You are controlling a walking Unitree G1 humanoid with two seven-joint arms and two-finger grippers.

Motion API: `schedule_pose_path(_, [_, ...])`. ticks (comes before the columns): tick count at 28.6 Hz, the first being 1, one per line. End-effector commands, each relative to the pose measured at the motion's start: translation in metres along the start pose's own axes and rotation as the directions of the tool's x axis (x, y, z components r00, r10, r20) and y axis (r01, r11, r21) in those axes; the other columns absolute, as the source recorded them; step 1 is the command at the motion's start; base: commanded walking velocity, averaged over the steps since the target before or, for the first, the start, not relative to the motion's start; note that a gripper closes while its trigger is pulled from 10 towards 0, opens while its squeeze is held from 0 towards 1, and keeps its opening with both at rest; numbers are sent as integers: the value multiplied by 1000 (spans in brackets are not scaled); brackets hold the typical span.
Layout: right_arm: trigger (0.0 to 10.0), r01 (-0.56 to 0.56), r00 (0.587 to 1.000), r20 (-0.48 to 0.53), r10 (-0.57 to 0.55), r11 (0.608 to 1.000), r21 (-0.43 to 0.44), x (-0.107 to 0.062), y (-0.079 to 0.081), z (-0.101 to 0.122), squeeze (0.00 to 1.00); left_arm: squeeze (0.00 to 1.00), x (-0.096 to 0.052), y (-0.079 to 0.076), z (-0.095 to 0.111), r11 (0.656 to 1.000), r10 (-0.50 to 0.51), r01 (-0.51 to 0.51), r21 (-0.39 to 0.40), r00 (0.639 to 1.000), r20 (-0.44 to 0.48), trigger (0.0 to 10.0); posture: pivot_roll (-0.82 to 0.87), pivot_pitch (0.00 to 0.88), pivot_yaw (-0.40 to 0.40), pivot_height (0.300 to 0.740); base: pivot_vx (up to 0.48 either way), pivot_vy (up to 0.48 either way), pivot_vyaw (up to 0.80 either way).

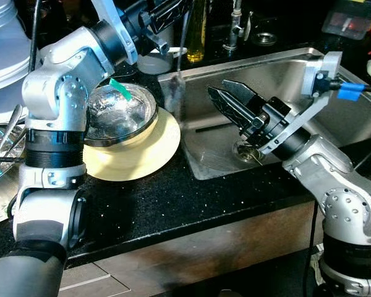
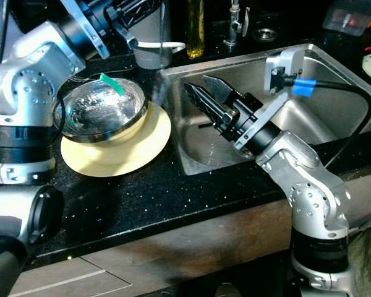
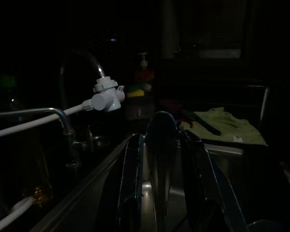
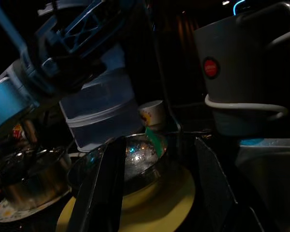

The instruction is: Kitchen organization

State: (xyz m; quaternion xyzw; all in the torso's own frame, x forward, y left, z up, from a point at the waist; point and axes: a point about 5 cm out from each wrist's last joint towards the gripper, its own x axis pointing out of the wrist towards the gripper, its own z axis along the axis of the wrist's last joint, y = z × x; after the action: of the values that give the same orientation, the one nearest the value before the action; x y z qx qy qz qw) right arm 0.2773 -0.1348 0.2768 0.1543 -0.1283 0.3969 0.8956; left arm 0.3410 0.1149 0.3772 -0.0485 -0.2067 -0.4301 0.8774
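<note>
The right end effector (image 1: 232, 96) hangs over the sink (image 1: 297, 74) with its two black fingers spread apart and nothing between them. It points toward the metal bowl (image 1: 119, 114). The left end effector (image 1: 173, 9) is up at the back of the black surface (image 1: 173, 204), and it is clenched on a long thin utensil (image 1: 183, 43) that hangs down to the sink's corner. You cannot tell what kind of utensil it is. The metal bowl sits on a yellow plate (image 1: 142, 154) on the surface, just beside the sink. A green strip (image 1: 120, 88) lies on the bowl's rim. The bowl looks shiny inside, and you cannot tell if anything is in it. A bottle of yellow liquid (image 1: 196, 31) stands behind the sink. A grey mug (image 1: 154, 62) stands near the bowl.

In the right eye view, the right end effector is apart from the bowl, with the sink wall between them.

The left wrist view is very dark. The left end effector's fingers (image 3: 130, 183) close on a rounded shiny handle (image 3: 159, 145). A white tap fitting (image 3: 106, 94) and a light green cloth (image 3: 227, 126) show behind.

In the right wrist view, the open fingers (image 4: 104, 188) frame the bowl on its yellow plate. The grey mug has a red round mark (image 4: 210, 67), too small to read. A clear plastic tub (image 4: 99, 116) with a lid stands behind the bowl.
</note>
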Motion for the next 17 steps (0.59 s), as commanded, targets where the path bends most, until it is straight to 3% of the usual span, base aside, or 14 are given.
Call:
schedule_pose_path(1, [10000,26,999,24,-26,1000,9,1,-4,4,0,0,-7,2,6,1000,30,-30,4,999,25,0,-52,86,36,740,0,0,-800])
schedule_pose_path(8, [10000,116,993,26,-115,993,-7,-3,-16,4,0,0,-10,4,9,995,93,-94,22,994,59,0,-59,83,43,740,0,0,-800])
schedule_pose_path(12, [10000,150,989,16,-150,988,-23,-7,-21,3,0,0,-7,-5,7,997,68,-62,-47,990,127,0,-65,82,47,740,0,0,-800])
schedule_pose_path(17, [10000,163,987,0,-163,986,-36,-9,-22,0,0,0,-4,-13,-2,996,53,-43,-77,990,131,0,-68,77,48,740,0,0,-658])
